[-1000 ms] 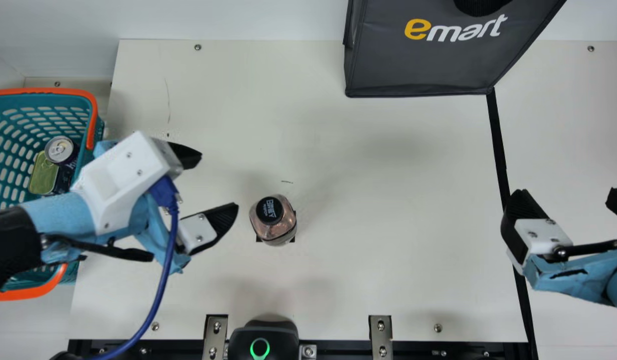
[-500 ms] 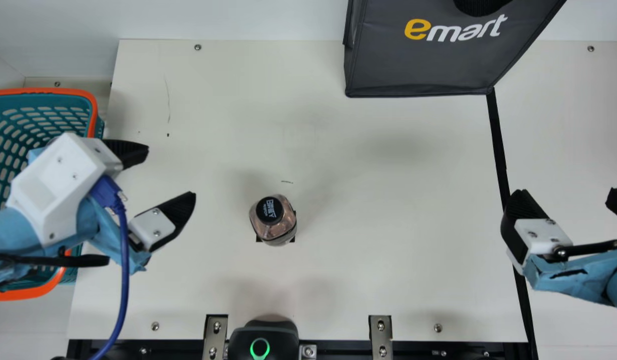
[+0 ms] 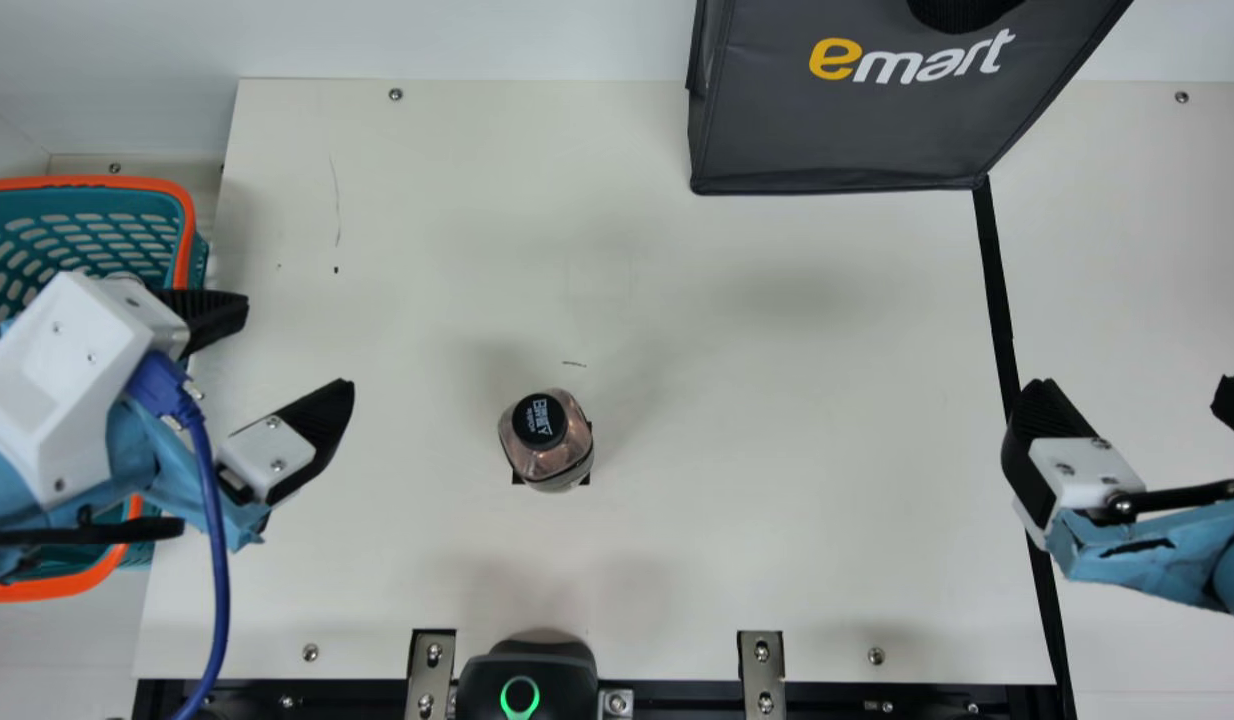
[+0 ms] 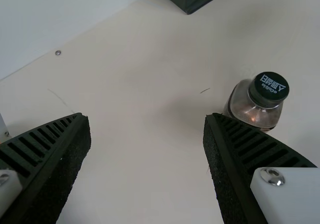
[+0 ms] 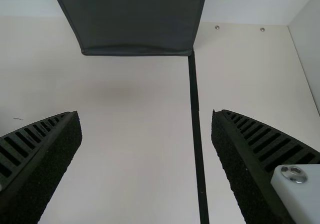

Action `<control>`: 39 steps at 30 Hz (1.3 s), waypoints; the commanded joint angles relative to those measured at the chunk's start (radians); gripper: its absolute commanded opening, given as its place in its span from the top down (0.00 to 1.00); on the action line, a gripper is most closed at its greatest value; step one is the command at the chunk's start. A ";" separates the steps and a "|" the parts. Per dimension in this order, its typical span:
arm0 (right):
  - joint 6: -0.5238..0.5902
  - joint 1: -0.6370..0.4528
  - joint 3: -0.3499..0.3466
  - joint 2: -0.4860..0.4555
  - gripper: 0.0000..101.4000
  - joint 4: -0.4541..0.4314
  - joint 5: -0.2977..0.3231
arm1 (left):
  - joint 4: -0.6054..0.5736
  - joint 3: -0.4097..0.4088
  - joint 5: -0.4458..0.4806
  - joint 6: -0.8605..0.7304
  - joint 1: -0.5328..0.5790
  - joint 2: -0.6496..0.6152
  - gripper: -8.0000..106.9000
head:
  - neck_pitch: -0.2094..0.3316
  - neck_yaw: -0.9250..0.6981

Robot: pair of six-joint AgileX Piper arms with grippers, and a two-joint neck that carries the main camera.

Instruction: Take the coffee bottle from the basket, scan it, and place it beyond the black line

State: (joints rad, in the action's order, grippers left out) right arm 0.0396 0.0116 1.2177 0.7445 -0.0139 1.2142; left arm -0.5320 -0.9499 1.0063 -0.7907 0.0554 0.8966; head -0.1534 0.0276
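Cream surface [image 3: 777, 560] beneath it, the coffee bottle [image 3: 569, 455] stands upright, short of the black line [image 3: 997, 290]. Near the basket [image 3: 127, 182], my left gripper [image 3: 299, 343] has empty jaws spread wide; so has my right gripper [image 3: 1133, 388], by the line. An off-centre squeeze could topple the bottle; a poor angle could defeat the scanner [image 3: 522, 670].

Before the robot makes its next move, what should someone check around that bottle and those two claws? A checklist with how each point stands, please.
1. Coffee bottle out of the basket, upright on the table: ok.
2. Left gripper open and empty: ok.
3. Right gripper open and empty: ok.
4. Bottle already scanned: cannot tell.
5. Bottle beyond the black line: not ok, it stands on the basket's side.
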 commanded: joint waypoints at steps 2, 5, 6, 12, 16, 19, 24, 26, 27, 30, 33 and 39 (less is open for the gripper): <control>0.000 0.000 0.000 0.000 0.10 0.000 0.000 | 0.003 0.000 0.010 0.015 0.012 -0.009 0.15 | 0.015 0.000; 0.000 0.000 0.000 0.000 0.10 0.000 0.000 | 0.013 0.000 0.017 0.044 0.032 -0.017 0.15 | 0.015 0.000; 0.000 0.000 0.000 0.000 0.10 0.000 0.000 | 0.016 -0.001 0.017 0.056 0.039 -0.019 0.15 | 0.015 0.000; 0.000 0.000 0.000 0.000 0.10 0.000 0.000 | 0.073 -0.009 -0.004 0.167 0.111 -0.024 0.15 | 0.015 0.000; 0.000 0.000 0.000 0.000 0.10 0.000 0.000 | 0.149 -0.016 -0.041 0.266 0.178 -0.017 0.15 | 0.015 0.000; 0.000 0.000 0.000 0.000 0.10 0.000 0.000 | 0.224 -0.022 -0.070 0.353 0.236 -0.007 0.15 | 0.015 0.000; 0.000 0.000 0.000 0.000 0.10 0.000 0.000 | 0.370 -0.030 -0.109 0.515 0.334 0.010 0.15 | 0.015 0.000; 0.000 0.000 0.000 0.000 0.10 0.000 0.000 | 0.431 -0.034 -0.118 0.590 0.381 0.018 0.15 | 0.015 0.000; 0.000 0.000 0.000 0.000 0.10 0.000 0.000 | 0.458 -0.035 -0.121 0.624 0.402 0.021 0.15 | 0.015 0.000; 0.000 0.000 0.000 0.000 0.10 0.000 0.000 | 0.542 -0.042 -0.119 0.735 0.476 0.032 0.15 | 0.015 0.000; 0.000 0.000 0.000 0.000 0.10 0.000 0.000 | 0.626 -0.051 -0.111 0.848 0.553 0.046 0.15 | 0.015 0.000; 0.000 0.000 0.000 0.000 0.10 0.000 0.000 | 0.774 -0.076 -0.080 1.062 0.712 0.082 0.15 | 0.015 0.000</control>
State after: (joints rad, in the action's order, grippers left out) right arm 0.0396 0.0116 1.2177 0.7445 -0.0139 1.2142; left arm 0.1751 -1.0217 0.9212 0.1495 0.7023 0.9715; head -0.1549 0.0276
